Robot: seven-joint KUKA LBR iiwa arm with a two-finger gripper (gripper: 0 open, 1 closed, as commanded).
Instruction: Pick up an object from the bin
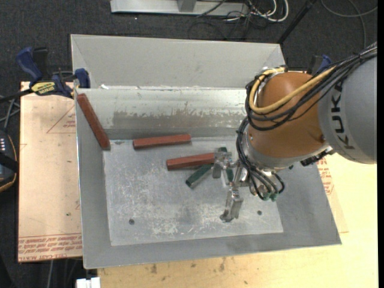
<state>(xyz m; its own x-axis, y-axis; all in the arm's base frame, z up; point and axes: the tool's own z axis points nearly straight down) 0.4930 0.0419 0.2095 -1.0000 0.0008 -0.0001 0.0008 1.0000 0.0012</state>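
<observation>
- The gripper is low over the right part of the grey metal bin. Its jaws stand spread apart with nothing between them.
- One finger reaches down to the bin floor.
- A dark green stick lies tilted just to the left of the gripper, its right end close to the other finger.
- A reddish-brown bar lies just above the stick.
- A second brown bar lies farther left, and a third leans in the left corner.
</observation>
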